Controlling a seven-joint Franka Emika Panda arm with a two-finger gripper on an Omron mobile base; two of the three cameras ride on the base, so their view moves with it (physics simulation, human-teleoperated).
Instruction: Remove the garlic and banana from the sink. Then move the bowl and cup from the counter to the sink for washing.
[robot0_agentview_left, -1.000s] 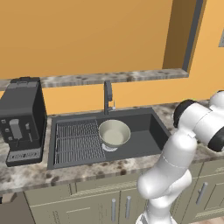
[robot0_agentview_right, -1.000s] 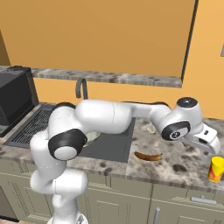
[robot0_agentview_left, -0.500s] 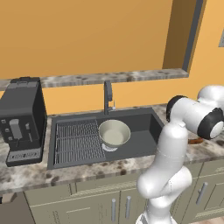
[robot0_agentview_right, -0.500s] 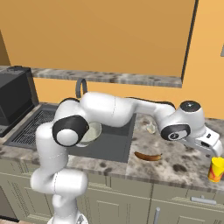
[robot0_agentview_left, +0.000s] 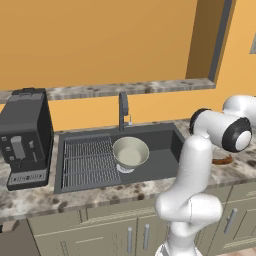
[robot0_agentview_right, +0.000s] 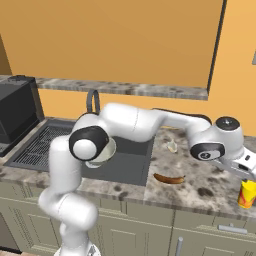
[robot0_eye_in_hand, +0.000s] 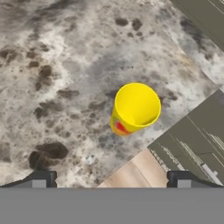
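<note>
Hovering over the cup (robot0_eye_in_hand: 134, 108), the gripper (robot0_eye_in_hand: 109, 179) is seen with its jaws spread wide and nothing held between them. That yellow cup (robot0_agentview_right: 247, 193) is stood upright on the speckled counter (robot0_agentview_right: 210, 180), close to the front edge, well to the right of the sink (robot0_agentview_left: 165, 155). The bowl (robot0_agentview_left: 130, 152) is already sat in the basin by the drain. The banana (robot0_agentview_right: 169, 178) is laid on the counter just past the sink's right rim, and the garlic (robot0_agentview_right: 172, 147) is parked a bit further back.
</note>
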